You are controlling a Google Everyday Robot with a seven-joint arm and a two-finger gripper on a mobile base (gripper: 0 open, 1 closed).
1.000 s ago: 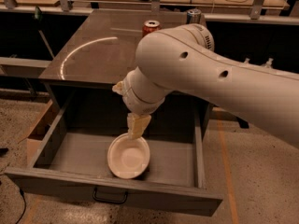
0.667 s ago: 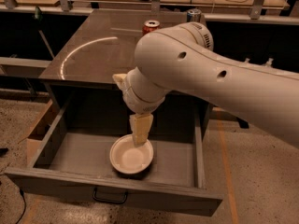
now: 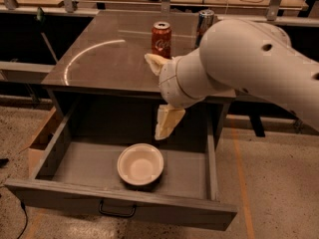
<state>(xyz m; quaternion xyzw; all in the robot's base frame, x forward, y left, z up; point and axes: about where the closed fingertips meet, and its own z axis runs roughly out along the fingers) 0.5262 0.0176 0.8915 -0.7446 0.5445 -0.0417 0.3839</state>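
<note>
A white bowl (image 3: 140, 164) lies upright on the floor of an open grey drawer (image 3: 119, 203). My gripper (image 3: 155, 97) hangs above the bowl's right side, clear of it, at the height of the table's front edge. One cream finger (image 3: 167, 122) points down toward the drawer. The other finger (image 3: 153, 61) sticks out over the tabletop near a red soda can (image 3: 161, 39). The fingers are spread open with nothing between them. My large white arm (image 3: 249, 63) covers the right part of the table.
The dark tabletop (image 3: 99, 59) also carries a silver and blue can (image 3: 205, 20) behind the red one. A cardboard box (image 3: 42, 138) sits on the floor left of the drawer. Shelving and clutter run along the back.
The gripper was down at the bowl's rim; it has let go and risen to tabletop height. The bowl stays in the drawer.
</note>
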